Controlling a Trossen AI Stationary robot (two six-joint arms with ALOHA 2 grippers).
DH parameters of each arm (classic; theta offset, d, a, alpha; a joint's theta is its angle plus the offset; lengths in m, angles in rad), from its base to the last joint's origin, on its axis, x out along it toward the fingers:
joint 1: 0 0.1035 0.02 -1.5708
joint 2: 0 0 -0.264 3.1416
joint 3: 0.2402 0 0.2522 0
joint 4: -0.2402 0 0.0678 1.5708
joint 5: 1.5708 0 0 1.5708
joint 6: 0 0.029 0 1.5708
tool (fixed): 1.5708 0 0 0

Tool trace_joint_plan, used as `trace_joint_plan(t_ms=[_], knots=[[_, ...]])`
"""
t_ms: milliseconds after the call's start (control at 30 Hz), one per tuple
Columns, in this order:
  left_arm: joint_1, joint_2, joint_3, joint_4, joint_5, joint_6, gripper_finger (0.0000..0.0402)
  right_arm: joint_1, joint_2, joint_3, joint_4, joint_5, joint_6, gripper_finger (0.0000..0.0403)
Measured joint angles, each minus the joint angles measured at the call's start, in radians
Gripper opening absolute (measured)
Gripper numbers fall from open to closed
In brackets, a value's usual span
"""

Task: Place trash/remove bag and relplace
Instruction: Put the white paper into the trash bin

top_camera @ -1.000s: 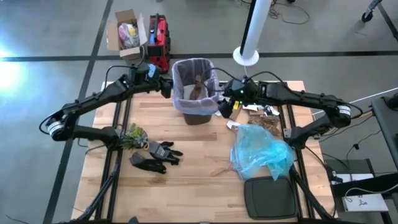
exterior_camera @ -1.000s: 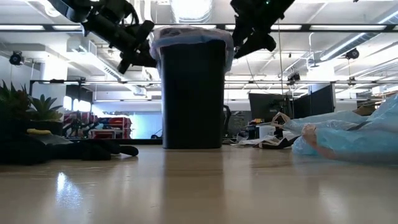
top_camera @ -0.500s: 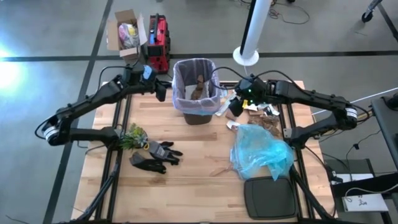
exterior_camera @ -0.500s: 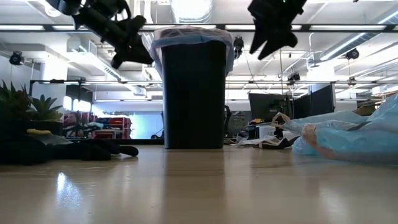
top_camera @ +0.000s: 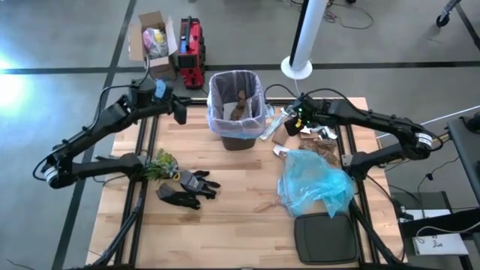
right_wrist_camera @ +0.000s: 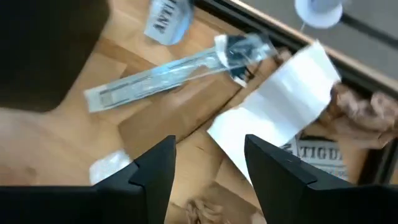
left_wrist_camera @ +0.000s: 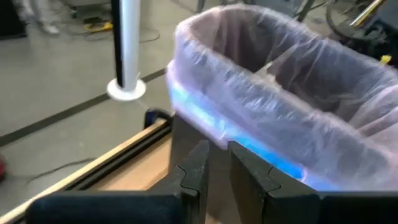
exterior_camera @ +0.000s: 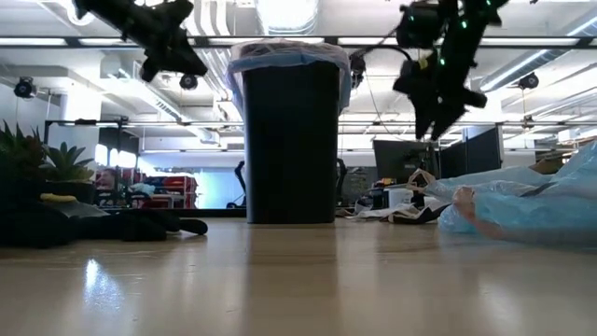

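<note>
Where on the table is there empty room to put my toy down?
The biggest bare patch is the near middle of the table, between the black gloves and the blue bag. Another lies left of the bin, above the plant. It is crowded right of the bin, where the trash lies under the right gripper.

bag (top_camera: 238, 94) lines bin | trash (top_camera: 306, 139) right of bin | right end effector (top_camera: 294, 124) above trash
</note>
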Motion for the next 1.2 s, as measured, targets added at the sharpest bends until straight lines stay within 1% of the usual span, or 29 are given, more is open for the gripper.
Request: trace_joint_plan(t_ms=[133,200,300,400,533,733,833,967,1100,1200], knots=[[0.0,-0.035,0.0,-0.044,-0.021,0.0,0.0043,-0.023,-0.02,-0.128,0.146,-0.005,0.105,0.0162],[0.0,-0.046,-0.001,-0.052,-0.021,0.0,0.0043,-0.036,-0.02,-0.171,0.21,-0.001,0.17,0.0157],[0.0,-0.058,-0.001,-0.054,-0.021,-0.004,0.0043,-0.062,-0.013,-0.199,0.224,-0.005,0.249,0.0153],[-0.001,-0.062,-0.001,-0.054,-0.021,-0.007,0.0043,-0.099,-0.003,-0.202,0.222,-0.005,0.285,0.0156],[-0.001,-0.057,-0.001,-0.048,-0.021,-0.011,0.0043,-0.17,0.008,-0.199,0.225,-0.02,0.302,0.0172],[-0.001,-0.058,-0.001,-0.05,-0.02,-0.035,0.0043,-0.293,0.05,-0.199,0.21,-0.091,0.302,0.0211],[-0.001,-0.06,-0.001,-0.052,-0.012,-0.041,0.0043,-0.325,0.081,-0.199,0.213,-0.081,0.322,0.0236],[-0.001,-0.063,-0.002,-0.054,0.006,-0.051,0.0043,-0.353,0.124,-0.199,0.283,-0.029,0.346,0.0265],[-0.001,-0.061,-0.002,-0.045,0.007,-0.061,0.0043,-0.404,0.194,-0.198,0.355,-0.038,0.355,0.028],[-0.001,-0.059,-0.002,-0.038,0.01,-0.086,0.0043,-0.444,0.258,-0.197,0.383,-0.077,0.363,0.0281]])
